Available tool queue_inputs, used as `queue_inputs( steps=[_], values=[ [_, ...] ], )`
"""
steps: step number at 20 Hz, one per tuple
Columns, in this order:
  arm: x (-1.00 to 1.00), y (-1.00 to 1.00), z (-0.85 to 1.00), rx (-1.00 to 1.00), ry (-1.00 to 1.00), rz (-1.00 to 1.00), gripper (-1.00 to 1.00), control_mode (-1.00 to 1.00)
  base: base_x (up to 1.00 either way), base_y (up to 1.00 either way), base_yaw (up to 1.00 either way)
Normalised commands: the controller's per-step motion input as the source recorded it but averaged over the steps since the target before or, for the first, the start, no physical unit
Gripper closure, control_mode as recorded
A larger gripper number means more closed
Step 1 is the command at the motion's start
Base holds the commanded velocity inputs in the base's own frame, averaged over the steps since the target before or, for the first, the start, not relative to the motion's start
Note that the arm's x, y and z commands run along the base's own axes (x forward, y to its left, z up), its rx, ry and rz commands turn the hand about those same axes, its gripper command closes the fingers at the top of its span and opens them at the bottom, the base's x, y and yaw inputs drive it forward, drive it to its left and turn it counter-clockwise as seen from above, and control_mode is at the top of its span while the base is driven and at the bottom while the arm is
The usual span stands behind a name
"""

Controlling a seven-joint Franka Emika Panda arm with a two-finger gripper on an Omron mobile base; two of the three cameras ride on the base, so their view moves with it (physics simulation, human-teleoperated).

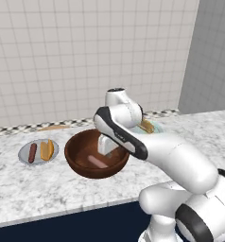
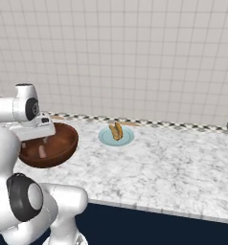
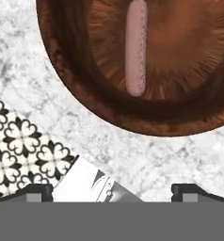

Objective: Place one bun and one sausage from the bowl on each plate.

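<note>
A wall of pale square tiles [image 1: 86, 52] backs the scene, meeting a plain grey wall [image 1: 213, 56] at the corner on the right of the left base view. Along the foot of the tiles runs a narrow patterned black-and-white strip [image 2: 173, 125], and in front of it lies a white-and-grey marbled counter [image 2: 173, 167] with a dark blue cabinet front [image 2: 149, 225] below its edge.

At the left of the counter in the left base view sits the grey plate [image 1: 38, 152], flat on the marble, holding a dark red sausage [image 1: 32, 152] and a yellow-orange bun [image 1: 47, 150] side by side. Just to its right, a little apart, stands the bowl [image 1: 79, 163], wide, deep and reddish-brown. One pinkish sausage [image 3: 136, 47] lies on its floor; the hand view looks down on it stretched along the bowl's middle.

The white arm [image 1: 176, 160] crosses over the bowl's right side, with the gripper [image 3: 111, 190] above the marble just outside the bowl's rim. Its two dark fingertips [image 3: 191, 190] stand far apart at the bottom of the hand view, the jaws spread wide with nothing between them.

Beyond the arm, to the right of the bowl and nearer the wall, is the pale blue-green plate [image 2: 106, 139]. A bun [image 2: 116, 131] rests on it. The counter runs on to the right toward the grey wall.
</note>
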Motion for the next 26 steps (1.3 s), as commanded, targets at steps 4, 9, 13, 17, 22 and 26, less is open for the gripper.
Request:
queue_inputs(
  steps=[4,9,13,17,22,26],
  values=[
    [0.71,0.32,-0.15,0.00,0.10,0.10,-1.00,-1.00,0.00,0.00,0.00],
    [0.84,0.42,-0.45,0.00,0.12,0.07,-1.00,-1.00,0.00,0.00,0.00],
    [0.69,0.26,-0.66,0.00,0.08,0.05,-1.00,-1.00,0.00,0.00,0.00],
    [0.27,0.00,-0.73,0.00,0.03,0.01,-1.00,-1.00,0.00,0.00,0.00],
    [0.02,0.01,-0.69,0.00,0.02,0.00,-1.00,-1.00,0.00,0.00,0.00],
    [0.00,0.08,-0.24,0.00,0.02,0.00,-1.00,-1.00,0.00,0.00,0.00]
  ],
)
